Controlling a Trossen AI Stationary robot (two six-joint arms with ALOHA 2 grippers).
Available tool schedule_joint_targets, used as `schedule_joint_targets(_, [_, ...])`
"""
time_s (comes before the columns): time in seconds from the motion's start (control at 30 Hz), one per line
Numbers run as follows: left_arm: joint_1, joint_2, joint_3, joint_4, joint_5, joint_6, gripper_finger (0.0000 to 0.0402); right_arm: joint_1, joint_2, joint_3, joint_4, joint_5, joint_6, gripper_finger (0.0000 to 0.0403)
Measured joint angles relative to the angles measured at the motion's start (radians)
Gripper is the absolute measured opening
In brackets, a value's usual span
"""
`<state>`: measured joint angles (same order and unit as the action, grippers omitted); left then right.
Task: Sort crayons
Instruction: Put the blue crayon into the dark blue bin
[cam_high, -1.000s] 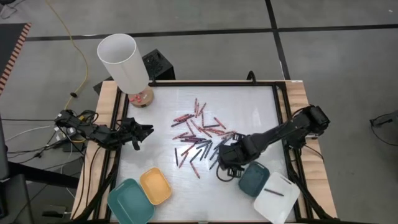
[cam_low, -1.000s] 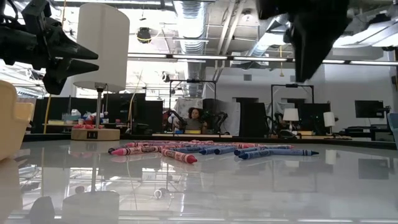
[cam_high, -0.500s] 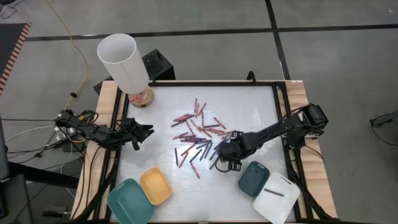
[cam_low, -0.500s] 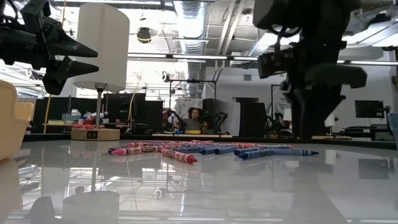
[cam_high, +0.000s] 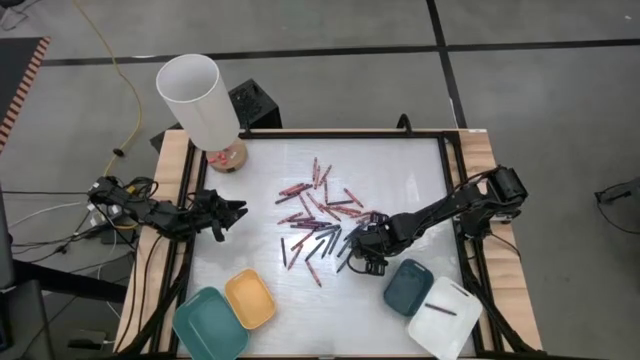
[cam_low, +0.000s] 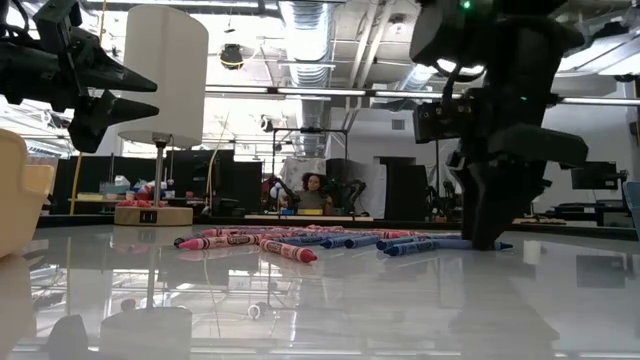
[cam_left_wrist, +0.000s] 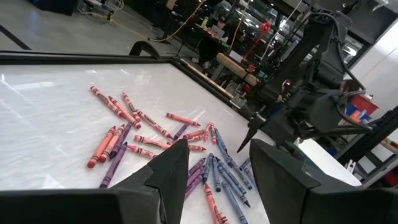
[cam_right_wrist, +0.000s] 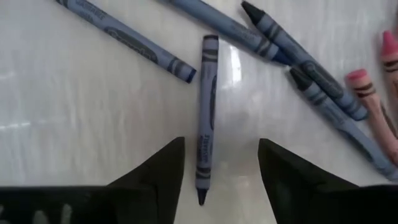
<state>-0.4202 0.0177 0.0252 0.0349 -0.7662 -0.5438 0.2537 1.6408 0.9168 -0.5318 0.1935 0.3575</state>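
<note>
Right end effector (cam_high: 366, 262) has moved off the dark teal tray (cam_high: 408, 286) and dropped to the table (cam_high: 250, 180) at the near right edge of the crayons (cam_high: 320, 222). Fingers spread wide, straddling one blue crayon (cam_right_wrist: 206, 118) lying flat, not gripping it. Left end effector (cam_high: 236, 209) hovers partly open at the left edge, well apart from the pile.
</note>
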Motion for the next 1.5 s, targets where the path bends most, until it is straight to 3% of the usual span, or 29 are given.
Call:
schedule_joint_targets(0.2, [0.0, 0.0, 0.0, 0.0, 0.001, 0.0, 0.0161, -0.01, -0.001, -0.007, 0.009, -0.014, 0.0, 0.019])
schedule_joint_targets(0.47, [0.0, 0.0, 0.0, 0.0, 0.001, 0.001, 0.0161, -0.013, -0.001, -0.006, -0.006, -0.024, 0.001, 0.0085])
schedule_joint_targets(0.8, [0.0, 0.0, 0.0, 0.0, 0.0, 0.001, 0.016, -0.014, -0.001, -0.006, -0.016, -0.042, 0.038, 0.001])
schedule_joint_targets(1.2, [0.0, 0.0, 0.0, 0.0, 0.0, 0.001, 0.016, 0.003, 0.003, 0.021, -0.025, -0.039, 0.062, 0.0003])
schedule_joint_targets(1.5, [0.0, 0.0, 0.0, 0.0, 0.0, 0.001, 0.016, 0.011, 0.003, 0.119, -0.163, -0.038, 0.063, 0.0003])
